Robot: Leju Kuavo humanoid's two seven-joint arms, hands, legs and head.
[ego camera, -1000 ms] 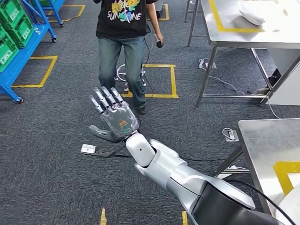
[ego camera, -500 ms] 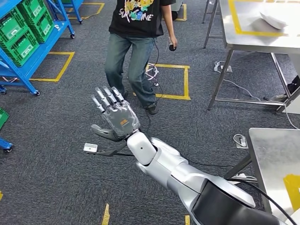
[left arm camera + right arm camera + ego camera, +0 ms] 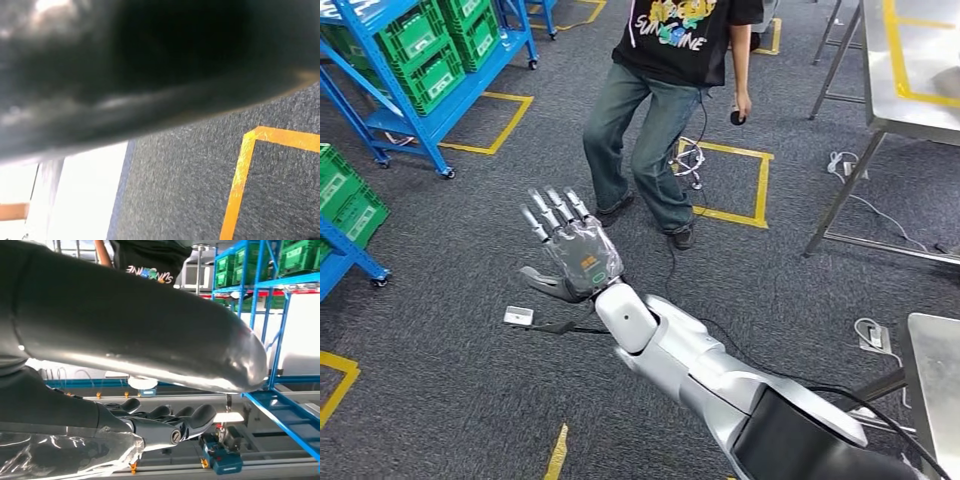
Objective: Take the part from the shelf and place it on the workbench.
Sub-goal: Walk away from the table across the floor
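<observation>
Carpet point(image 3: 433, 330), yellow floor tape point(image 3: 497, 125), blue shelf point(image 3: 410, 120).

a person point(image 3: 652, 150) stands just beyond the robot hand point(image 3: 573, 255); blue shelf point(image 3: 433, 75) left, well apart.

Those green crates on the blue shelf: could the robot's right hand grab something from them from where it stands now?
Probably not yet. The right hand is open over bare carpet, and the green crates sit on the blue shelf well beyond it.

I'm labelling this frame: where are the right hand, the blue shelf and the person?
right hand point(image 3: 573, 255), head view, back of the palm
blue shelf point(image 3: 399, 95), head view, slanted frame bar
person point(image 3: 652, 130), head view, jeans leg
</observation>
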